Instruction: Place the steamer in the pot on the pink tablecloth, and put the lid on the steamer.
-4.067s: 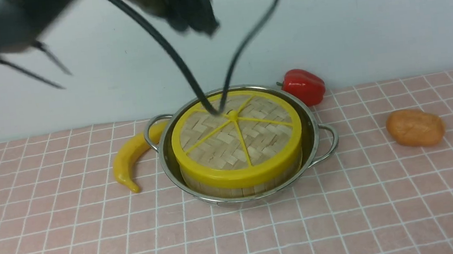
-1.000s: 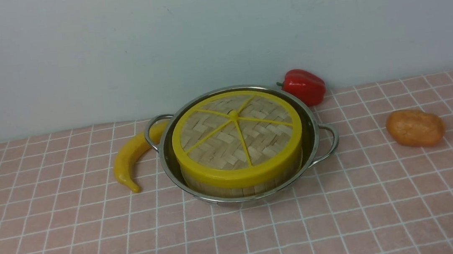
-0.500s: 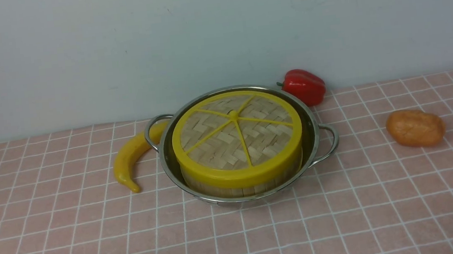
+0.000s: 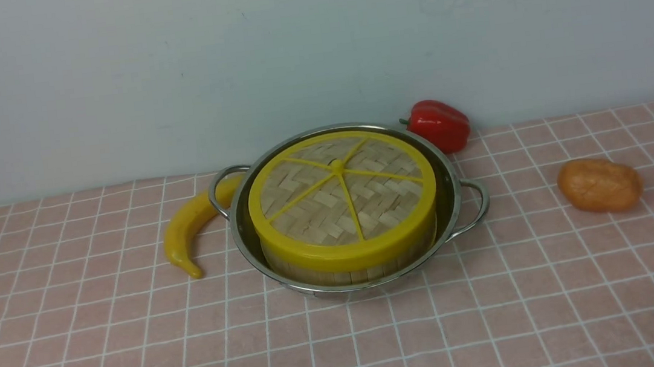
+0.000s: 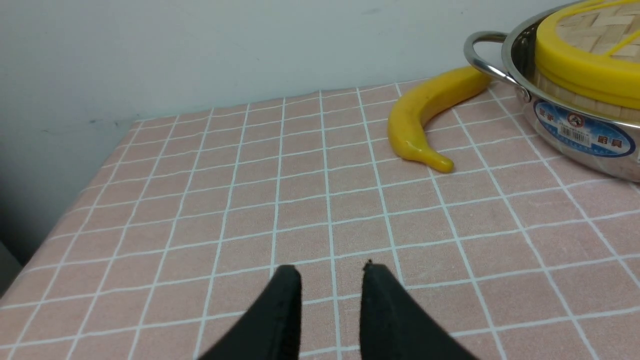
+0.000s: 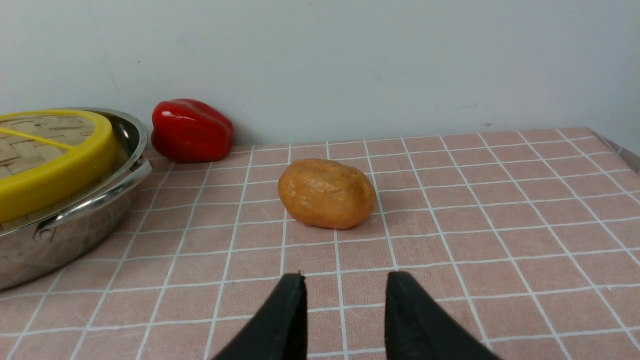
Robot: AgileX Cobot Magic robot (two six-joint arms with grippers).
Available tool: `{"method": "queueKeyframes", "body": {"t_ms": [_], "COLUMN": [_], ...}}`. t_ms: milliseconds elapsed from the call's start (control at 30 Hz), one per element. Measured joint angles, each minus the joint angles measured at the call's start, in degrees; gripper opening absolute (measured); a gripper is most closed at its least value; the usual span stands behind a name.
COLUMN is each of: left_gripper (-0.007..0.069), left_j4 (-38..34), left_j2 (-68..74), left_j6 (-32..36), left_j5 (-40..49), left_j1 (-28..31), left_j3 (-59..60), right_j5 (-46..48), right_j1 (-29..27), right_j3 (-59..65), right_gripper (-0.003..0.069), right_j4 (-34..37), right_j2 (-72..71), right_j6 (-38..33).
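Observation:
The steel pot (image 4: 454, 194) stands on the pink tablecloth (image 4: 498, 311) near the back wall. Inside it sits the bamboo steamer (image 4: 348, 272), and the woven lid (image 4: 340, 197) with yellow rim and spokes lies flat on top of it. Neither arm shows in the front view. In the left wrist view my left gripper (image 5: 331, 270) hovers open over bare cloth, well short of the pot (image 5: 580, 135). In the right wrist view my right gripper (image 6: 346, 276) is open over the cloth, nothing between its fingers, with the pot (image 6: 65, 225) off to one side.
A yellow banana (image 4: 188, 225) curves against the pot's left handle. A red pepper (image 4: 437, 125) lies behind the pot by the wall. An orange potato-like lump (image 4: 599, 184) rests to the right. The cloth's left edge (image 5: 75, 200) drops off near my left gripper.
About four seconds ago an arm and its cables hung above the lid; it has left the front view. Over the last second the front view has not changed.

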Motion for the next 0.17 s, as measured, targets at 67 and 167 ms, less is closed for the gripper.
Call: {"method": "queueKeyframes", "body": {"t_ms": [67, 167], "left_gripper": [0.0181, 0.0186], "left_j4": [0.0, 0.0], "left_j2": [0.0, 0.0], "left_j6": [0.0, 0.0], "left_j5": [0.0, 0.0], "left_j1": [0.0, 0.0], "left_j3": [0.0, 0.0], "right_j5": [0.0, 0.0], "right_j1": [0.0, 0.0], "right_j3": [0.0, 0.0], "right_gripper": [0.0242, 0.0242], "right_j4": [0.0, 0.0], "right_j2": [0.0, 0.0], "right_j6": [0.0, 0.0]}}
